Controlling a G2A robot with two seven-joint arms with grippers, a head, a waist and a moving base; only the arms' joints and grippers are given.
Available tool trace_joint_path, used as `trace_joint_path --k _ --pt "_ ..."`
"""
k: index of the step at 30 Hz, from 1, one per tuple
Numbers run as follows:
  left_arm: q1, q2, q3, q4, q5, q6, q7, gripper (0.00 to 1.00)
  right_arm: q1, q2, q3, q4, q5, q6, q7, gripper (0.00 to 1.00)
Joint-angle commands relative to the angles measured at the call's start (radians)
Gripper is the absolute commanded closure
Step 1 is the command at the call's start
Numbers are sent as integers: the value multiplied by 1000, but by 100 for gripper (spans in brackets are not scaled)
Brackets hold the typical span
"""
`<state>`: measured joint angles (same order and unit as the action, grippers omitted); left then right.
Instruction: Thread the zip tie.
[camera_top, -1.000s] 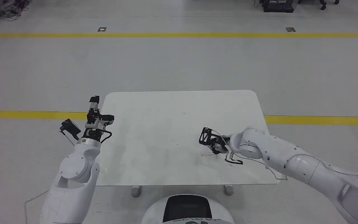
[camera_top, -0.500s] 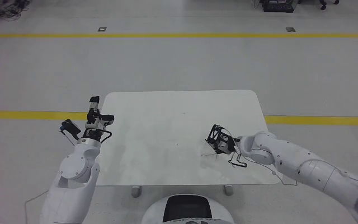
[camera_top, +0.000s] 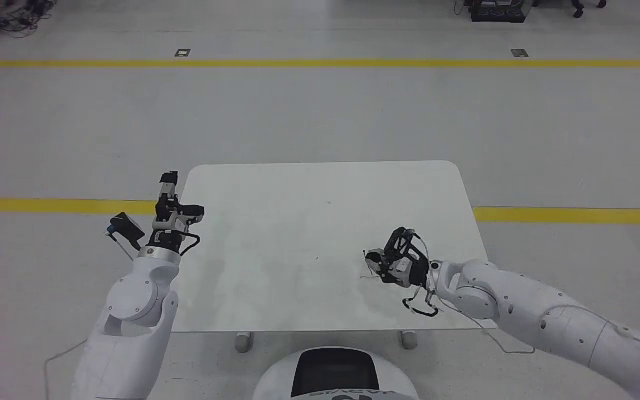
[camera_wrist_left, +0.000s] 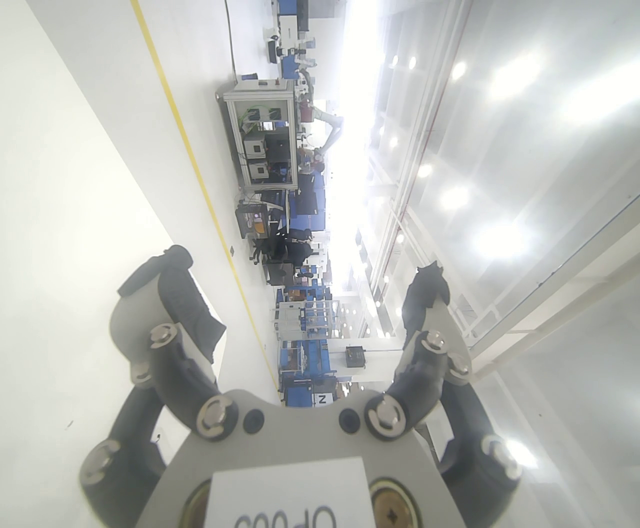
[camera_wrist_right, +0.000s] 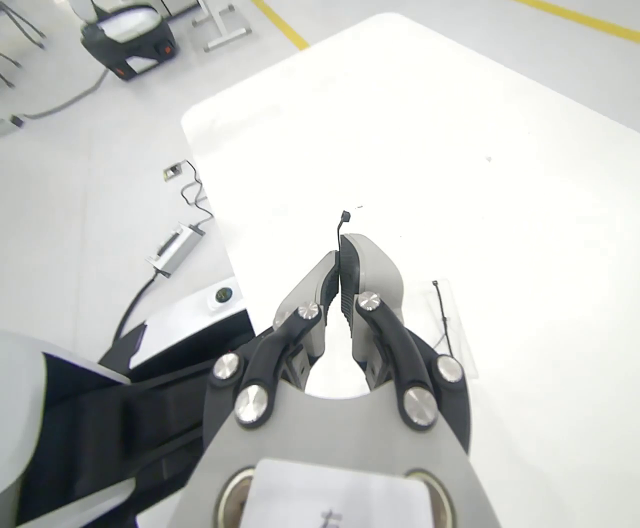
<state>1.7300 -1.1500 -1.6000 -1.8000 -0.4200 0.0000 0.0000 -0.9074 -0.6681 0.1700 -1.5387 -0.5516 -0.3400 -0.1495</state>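
While over table (camera_top: 300, 200), tool (camera_wrist_right: 340, 252) pinches tie (camera_wrist_right: 344, 216)

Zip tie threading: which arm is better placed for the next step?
Right. The right gripper is shut on the zip tie, whose head end sticks out in front, above the table. The left gripper is open and empty at the table's left edge, away from the tie.

A thin black zip tie (camera_wrist_right: 344, 216) sits pinched between the closed fingertips of the right gripper (camera_wrist_right: 340, 257) – its small square head pokes out beyond them. A second tie (camera_wrist_right: 442, 312) – black, slightly bent – lies flat on the table (camera_wrist_right: 400, 125) close by.
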Motion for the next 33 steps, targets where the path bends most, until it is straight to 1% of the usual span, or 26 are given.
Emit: trace_joint_path --k 1,4,7,10,11,22,24,25,26,28,29,31,33 --pt "0 0 0 0 0 0 0 0 -17 8 0 -19 29 0 -44 100" --pt "0 0 0 0 0 0 0 0 -29 15 0 -37 78 0 -67 100" --pt "0 0 0 0 0 0 0 0 -31 16 0 -57 169 0 -69 100" --pt "0 0 0 0 0 0 0 0 -22 11 0 -80 294 0 -17 100" --pt "0 0 0 0 0 0 0 0 -20 10 0 -81 310 0 -12 100" --pt "0 0 0 0 0 0 0 0 -21 9 1 -80 314 0 -11 100" --pt "0 0 0 0 0 0 0 0 -25 8 22 -63 354 0 2 100" --pt "0 0 0 0 0 0 0 0 -28 8 32 -67 384 0 8 100" --pt "0 0 0 0 0 0 0 0 -29 10 44 -73 427 0 33 100" --pt "0 0 0 0 0 0 0 0 -24 16 66 -70 467 0 73 100" --pt "0 0 0 0 0 0 0 0 -25 20 78 -80 512 0 114 100" --pt "0 0 0 0 0 0 0 0 -19 27 106 -80 561 0 171 100" --pt "0 0 0 0 0 0 0 0 -16 32 138 -89 631 0 263 100"
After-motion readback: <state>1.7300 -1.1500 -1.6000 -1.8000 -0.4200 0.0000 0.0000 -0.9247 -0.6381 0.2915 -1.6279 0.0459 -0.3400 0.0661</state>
